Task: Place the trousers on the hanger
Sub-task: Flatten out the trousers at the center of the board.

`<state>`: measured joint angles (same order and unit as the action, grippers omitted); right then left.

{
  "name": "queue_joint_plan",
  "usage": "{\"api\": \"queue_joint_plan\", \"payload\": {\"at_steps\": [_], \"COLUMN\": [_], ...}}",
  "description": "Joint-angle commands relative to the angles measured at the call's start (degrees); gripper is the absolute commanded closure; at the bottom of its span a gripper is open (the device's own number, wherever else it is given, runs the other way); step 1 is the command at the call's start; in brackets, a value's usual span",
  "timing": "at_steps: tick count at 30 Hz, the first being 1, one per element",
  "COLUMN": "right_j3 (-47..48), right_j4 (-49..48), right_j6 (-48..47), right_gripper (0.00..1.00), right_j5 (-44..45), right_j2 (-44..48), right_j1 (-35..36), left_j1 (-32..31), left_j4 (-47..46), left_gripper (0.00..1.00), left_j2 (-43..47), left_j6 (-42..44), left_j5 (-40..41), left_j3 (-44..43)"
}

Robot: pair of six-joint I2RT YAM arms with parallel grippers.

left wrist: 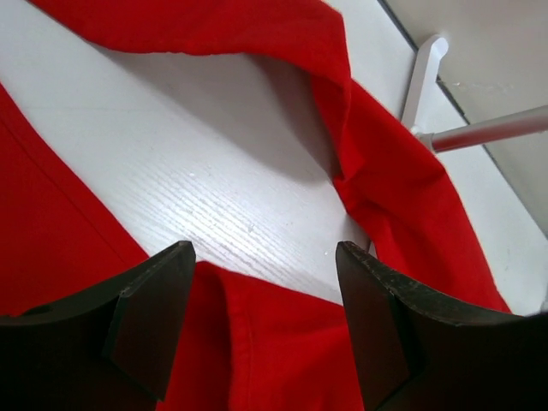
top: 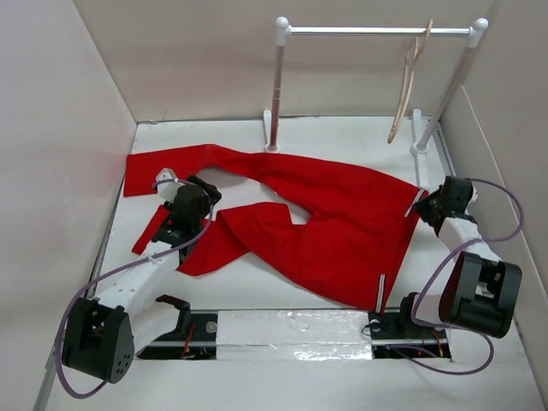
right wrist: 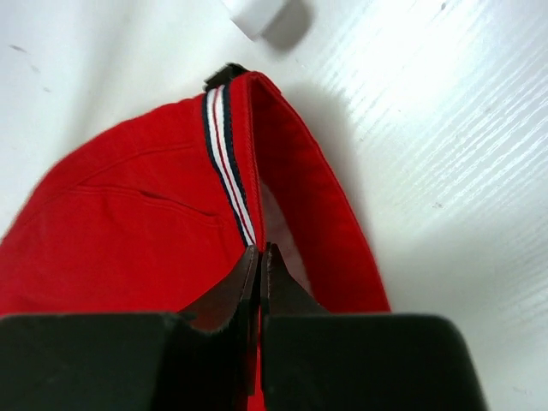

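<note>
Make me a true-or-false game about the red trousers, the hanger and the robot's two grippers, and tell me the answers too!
1. The bright red cloth trousers hang on the rack. False: they lie spread out on the white table.
2. The thin pale wooden hanger hangs from the silver bar. True.
3. The left gripper is open. True.
4. The right gripper is wide open. False: it is shut on the trousers' striped edge.
</note>
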<state>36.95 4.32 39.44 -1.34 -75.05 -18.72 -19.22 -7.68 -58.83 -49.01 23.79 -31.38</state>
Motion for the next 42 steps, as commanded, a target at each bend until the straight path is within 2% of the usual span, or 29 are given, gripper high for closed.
{"api": "queue_joint_plan", "payload": {"at_steps": [1, 4, 9, 12, 14, 15, 16, 19, 20, 24, 26, 27, 28, 31, 32, 34, 35, 36, 39, 40, 42], "right_j3": [6.28, 12.52, 22.53, 26.49, 27.91, 28.44, 29.05, 29.15, 27.84, 18.8, 13.7, 9.15, 7.37, 3.14, 2.69, 1.29, 0.94, 0.58, -1.17, -1.61, -2.32], "right_j4": [0.6, 3.32, 5.18, 6.48, 7.63, 7.81, 7.81, 7.9, 7.64, 0.46, -4.29, -8.32, -9.23, -9.41, -8.89, -8.27, -8.01, -7.83, -8.88, -9.41, -10.11], "right_j6": [0.11, -0.33, -1.82, -2.88, -2.35, -2.0, -1.39, -0.16, 0.63, 1.69, 0.65, 0.2, -0.32, -3.92, -6.11, -7.79, -8.76, -8.94, -9.12, -9.03, -8.59], "right_gripper": [1.0, 1.0, 1.0, 1.0, 0.92, 0.86, 0.66, 0.17, 0.16, 0.16, 0.31, 0.42, 0.7, 0.94, 0.97, 0.97, 0.97, 0.97, 0.88, 0.81, 0.75], "right_j5": [5.12, 9.59, 14.61, 16.63, 18.47, 18.74, 18.75, 17.96, 17.52, 14.63, 10.77, 7.62, 6.11, 2.06, 1.79, 1.78, 1.78, 3.52, 6.51, 6.44, 7.31], "right_j2": [4.11, 3.07, -3.43, -8.08, -10.72, -10.74, -11.26, -9.0, -7.59, 2.78, 9.0, 10.69, 11.93, 13.87, 13.7, 13.0, 12.73, 12.56, 12.38, 12.29, 12.2], "right_j1": [-0.53, 0.0, 0.0, 0.0, 0.0, 0.0, -0.52, 0.96, 1.84, 8.42, 13.08, 15.1, 19.73, 28.27, 34.57, 41.1, 47.48, 50.51, 59.9, 61.59, 66.15], "left_j1": [2.0, 2.0, 2.0, 2.0, 2.0, 2.52, 2.52, 6.21, 8.39, 10.79, 10.79, 11.31, 11.31, 11.31, 11.31, 11.31, 11.31, 11.31, 11.31, 11.31, 11.31], "left_j4": [-5.84, -6.38, -5.85, -5.33, -4.45, -4.1, -3.92, -4.44, -4.97, -4.54, -2.87, -2.95, -3.04, -2.78, -1.82, -1.02, -1.02, -0.93, -0.32, 0.29, 0.48], "left_gripper": [0.35, 0.31, 0.3, 0.26, 0.22, 0.21, 0.21, 0.2, 0.2, 0.2, 0.2, 0.2, 0.2, 0.2, 0.2, 0.2, 0.19, 0.19, 0.17, 0.17, 0.17], "left_j2": [0.2, 0.21, 0.38, -0.23, -1.37, -1.9, -2.43, -5.24, -7.33, -13.32, -16.47, -17.45, -18.33, -21.76, -23.51, -24.93, -26.15, -26.68, -29.41, -30.28, -32.66], "left_j6": [-0.03, -0.29, -0.91, -1.26, -2.13, -2.4, -2.66, -4.24, -4.77, -6.44, -7.32, -7.5, -7.76, -8.29, -8.73, -8.82, -8.9, -8.99, -9.08, -9.26, -10.22], "left_j5": [-4.35, -4.46, -3.23, -2.09, -0.24, 0.11, 0.46, -0.58, -1.11, -2.87, -2.0, -2.26, -2.69, -2.7, -2.7, -2.79, -2.87, -2.96, -3.92, -5.06, -6.73], "left_j3": [0.17, -0.18, 0.35, 0.53, 0.35, 0.35, 0.26, 0.35, 0.35, -2.54, -4.04, -5.18, -5.71, -7.91, -8.69, -11.07, -11.68, -13.08, -16.07, -16.96, -18.28]}}
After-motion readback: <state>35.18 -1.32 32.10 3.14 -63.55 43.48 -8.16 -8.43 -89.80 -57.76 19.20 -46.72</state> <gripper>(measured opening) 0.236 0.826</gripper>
